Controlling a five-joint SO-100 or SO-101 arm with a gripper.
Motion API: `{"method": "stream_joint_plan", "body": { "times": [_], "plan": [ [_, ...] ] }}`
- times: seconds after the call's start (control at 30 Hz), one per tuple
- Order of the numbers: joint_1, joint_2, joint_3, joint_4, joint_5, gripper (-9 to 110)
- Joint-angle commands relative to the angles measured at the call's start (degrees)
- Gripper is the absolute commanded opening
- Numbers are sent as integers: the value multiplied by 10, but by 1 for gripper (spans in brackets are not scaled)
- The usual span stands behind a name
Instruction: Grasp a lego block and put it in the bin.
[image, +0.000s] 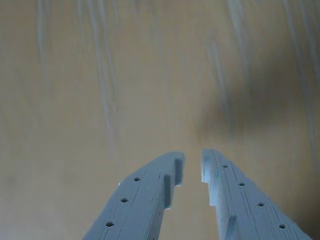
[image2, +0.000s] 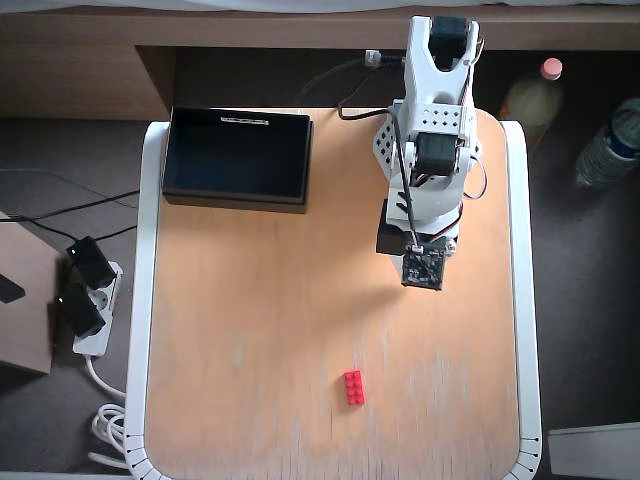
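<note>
In the overhead view, one bin (image2: 238, 158) sits at the far-left corner of the wooden table (image2: 250, 330): a shallow black rectangular box with thin walls, a dark interior and a small white label strip on its far long rim. To the right of the bin and nearer the table's front edge lies one lego block (image2: 354, 387), a small bright red brick with two rows of studs, far smaller than the bin and well apart from it. Further right of the bin stands the single white arm (image2: 430, 120), folded over the table's far side; the block lies well apart from it too. In the wrist view the gripper (image: 192, 162) shows two pale fingers (image: 150, 195) with a narrow gap between the tips, nothing held, above bare blurred wood.
</note>
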Motion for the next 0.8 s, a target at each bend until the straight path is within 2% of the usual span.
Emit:
{"method": "stream_joint_plan", "body": {
  "times": [0.0,0.37,0.77],
  "plan": [
    [10,49,90,-18,30,0],
    [70,18,64,-173,83,0],
    [138,-246,-250,-187,109,0]
  ]
}}
